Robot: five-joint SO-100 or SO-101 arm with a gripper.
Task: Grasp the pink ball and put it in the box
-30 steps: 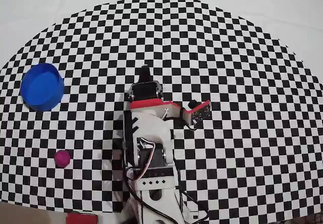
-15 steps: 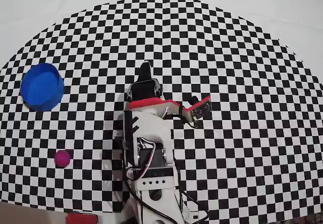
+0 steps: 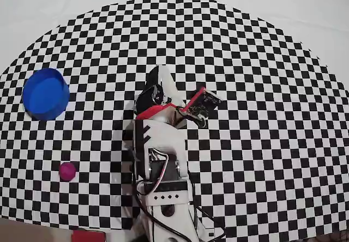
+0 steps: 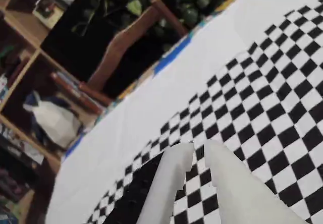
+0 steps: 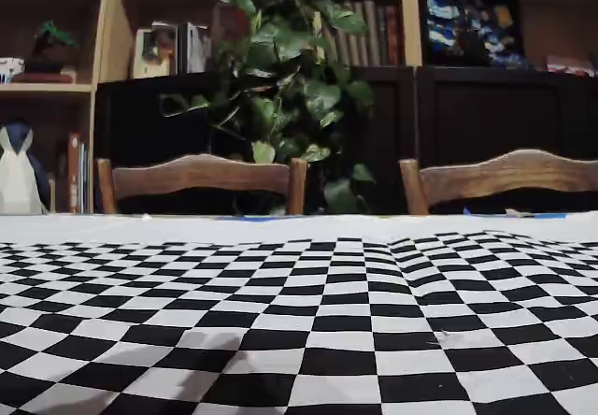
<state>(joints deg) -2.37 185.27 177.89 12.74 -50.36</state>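
Task not begun. The pink ball (image 3: 67,170) lies on the checkered bench (image 3: 262,144), well apart from the box (image 3: 45,94), which appears empty. The fingers (image 4: 194,159) stand narrowly parted, holding nothing, far from the ball.

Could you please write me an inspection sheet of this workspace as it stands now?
Surface: black-and-white checkered mat on a white cloth, flat.
Job's things: pink ball on the mat at the overhead view's lower left; blue box above it, apart, upright, nothing seen inside.
Clutter: flat red object at the overhead view's bottom edge.
Pincer: pincer empty, fingers slightly parted, raised over the mat's middle, far from the ball.
Cables: wires run along the arm's base; some trail onto the mat beside it.
Surroundings: wooden chairs, a leafy plant and bookshelves behind the table.
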